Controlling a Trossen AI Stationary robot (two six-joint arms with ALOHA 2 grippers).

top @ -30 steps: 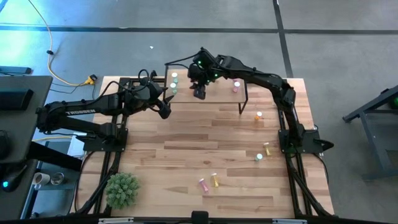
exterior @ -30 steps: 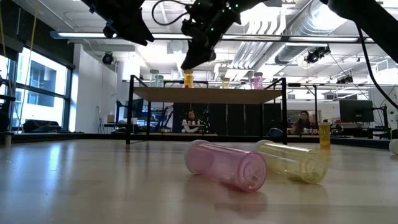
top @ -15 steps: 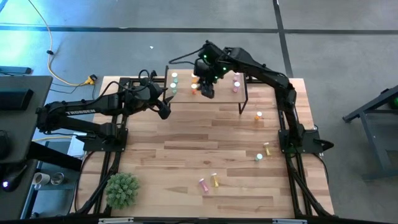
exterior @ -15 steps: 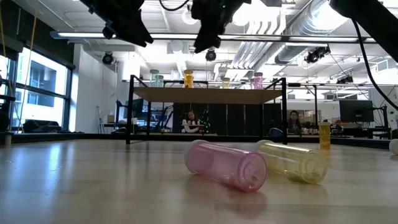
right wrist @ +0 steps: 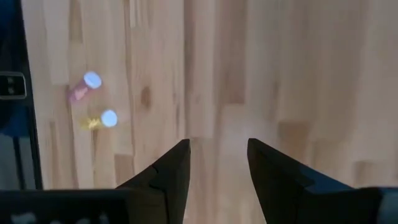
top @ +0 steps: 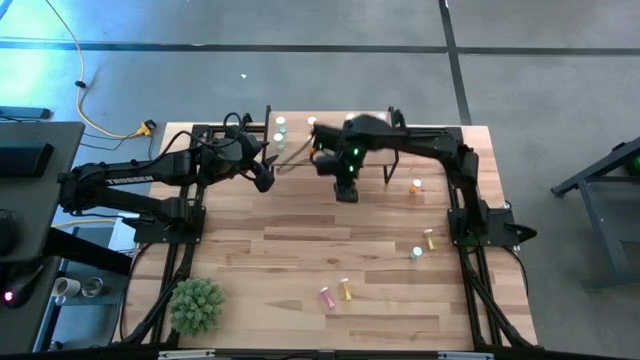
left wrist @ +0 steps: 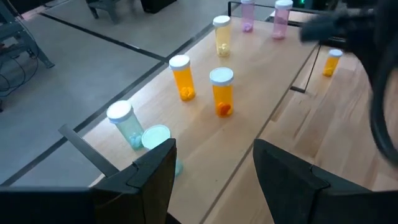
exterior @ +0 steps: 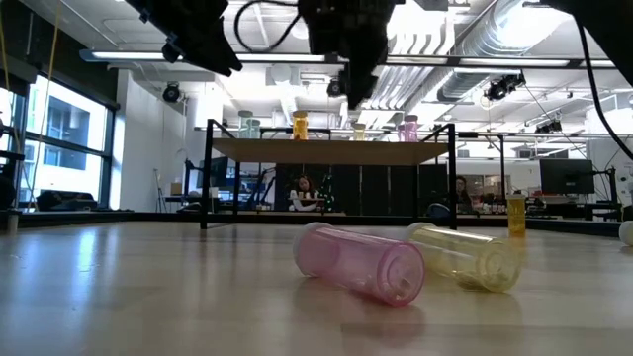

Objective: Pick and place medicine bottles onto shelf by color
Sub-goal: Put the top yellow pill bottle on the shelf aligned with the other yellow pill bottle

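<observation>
Lying flat on the near part of the worktop [top: 300,230]: a pink bottle [exterior: 362,261] and a yellow bottle [exterior: 465,257], side by side, long axes slanting, caps turned away from the low camera. Standing upright with white caps up on the shelf [left wrist: 249,112] at the far edge: two green bottles [left wrist: 124,124] at the left end, two orange bottles [left wrist: 222,92] next, a yellow one [left wrist: 221,36], then two pink ones [left wrist: 281,18] toward the right end. Standing upright on the worktop right of the shelf, a lone orange bottle [top: 416,186]; nearer, by the right arm's base, two more bottles [top: 424,245], orientation hard to tell.

Hovering just left of the shelf, the left pincer [top: 265,172], fingers partly apart and empty. Hanging over bare wood just in front of the shelf, the right pincer [top: 346,190], pointing straight down, fingers partly apart, gripping nothing.

Showing in the left wrist view: colour order along the shelf. Showing only in the low view: a room behind with ceiling ducts, windows on the left, seated people far off. Showing from above: grey floor, a yellow cable, a green plant [top: 196,305] at the near left corner.
</observation>
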